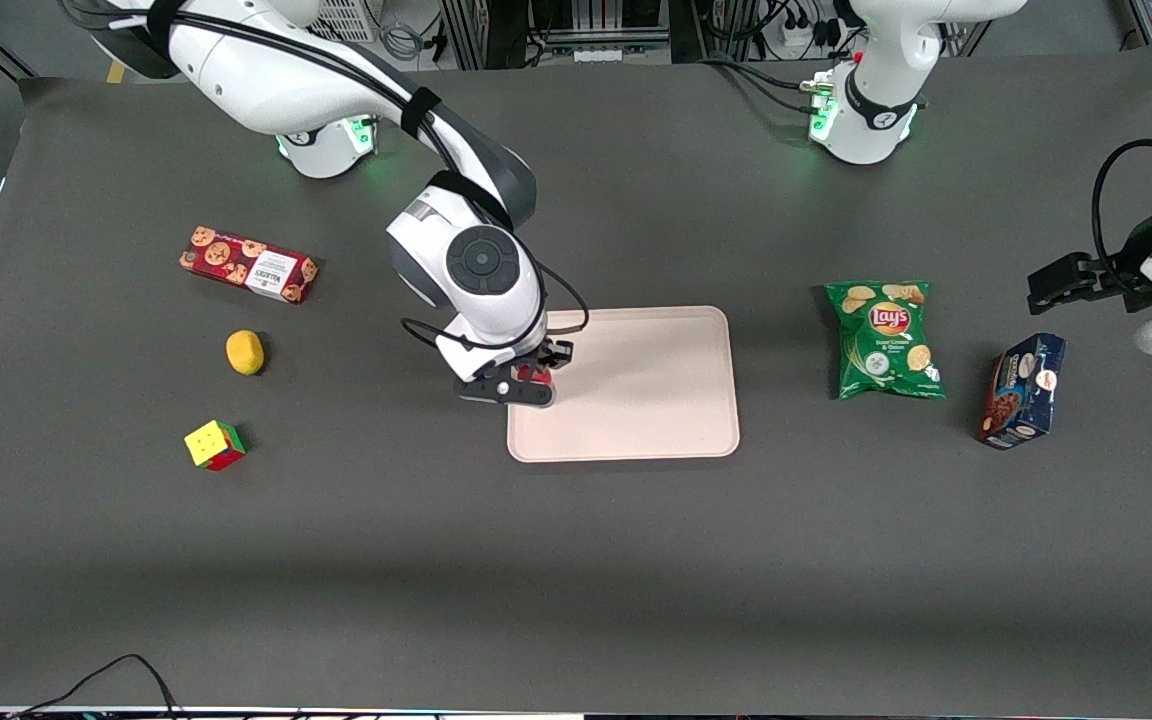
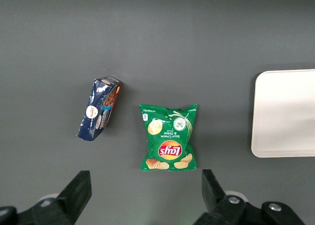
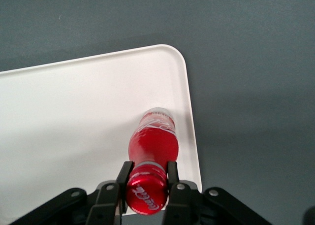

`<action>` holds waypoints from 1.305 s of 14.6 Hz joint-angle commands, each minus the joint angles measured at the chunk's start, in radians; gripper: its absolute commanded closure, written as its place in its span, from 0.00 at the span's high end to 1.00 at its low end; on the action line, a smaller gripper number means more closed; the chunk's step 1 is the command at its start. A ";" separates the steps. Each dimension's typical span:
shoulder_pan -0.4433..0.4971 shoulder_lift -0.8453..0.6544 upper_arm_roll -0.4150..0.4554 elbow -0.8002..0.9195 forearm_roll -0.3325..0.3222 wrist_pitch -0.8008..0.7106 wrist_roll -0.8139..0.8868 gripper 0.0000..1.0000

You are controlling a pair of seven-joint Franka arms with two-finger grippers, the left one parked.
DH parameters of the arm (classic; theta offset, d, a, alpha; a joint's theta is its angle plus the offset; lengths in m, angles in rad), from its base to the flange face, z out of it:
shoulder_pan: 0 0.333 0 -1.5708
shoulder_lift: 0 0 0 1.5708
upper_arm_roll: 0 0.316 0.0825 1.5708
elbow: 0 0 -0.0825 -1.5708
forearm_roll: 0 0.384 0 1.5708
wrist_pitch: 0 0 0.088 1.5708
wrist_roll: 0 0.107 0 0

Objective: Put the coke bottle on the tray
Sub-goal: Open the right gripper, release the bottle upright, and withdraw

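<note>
The coke bottle (image 3: pixel 152 141) is a small red bottle with a red cap and white lettering. It stands upright with its base on the pale pink-beige tray (image 3: pixel 74 116), close to the tray's rim at the working arm's end. My gripper (image 3: pixel 147 178) is shut on the coke bottle, its two black fingers (image 3: pixel 123 178) pressed against the neck just under the cap. In the front view the gripper (image 1: pixel 526 385) hovers over the tray's (image 1: pixel 656 390) edge and only a bit of red bottle (image 1: pixel 534 377) shows between the fingers.
Toward the working arm's end lie a red cookie box (image 1: pixel 248 264), a yellow lemon (image 1: pixel 245 352) and a colour cube (image 1: pixel 214 445). Toward the parked arm's end lie a green Lay's chip bag (image 1: pixel 884 340) and a dark blue box (image 1: pixel 1021 390).
</note>
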 commanded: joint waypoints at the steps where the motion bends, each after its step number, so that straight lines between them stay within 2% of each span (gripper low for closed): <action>1: -0.004 -0.001 0.013 -0.007 -0.032 0.022 0.056 0.00; 2: -0.004 0.000 0.012 -0.007 -0.032 0.024 0.058 0.05; 3: -0.004 0.002 0.012 -0.007 -0.032 0.024 0.058 0.42; 4: -0.004 0.002 0.012 -0.007 -0.032 0.024 0.058 0.51; 5: -0.004 0.000 0.013 -0.007 -0.032 0.024 0.058 0.81; 6: -0.004 0.000 0.012 -0.007 -0.032 0.024 0.058 1.00; 11: -0.033 -0.061 0.018 -0.008 -0.013 0.010 0.060 1.00; 14: -0.143 -0.170 0.047 -0.062 -0.012 -0.022 -0.023 1.00; 15: -0.189 -0.209 0.052 -0.080 0.010 -0.037 -0.102 1.00; 17: -0.245 -0.292 0.029 -0.099 0.135 -0.077 -0.265 1.00; 19: -0.265 -0.386 -0.043 -0.144 0.157 -0.113 -0.366 1.00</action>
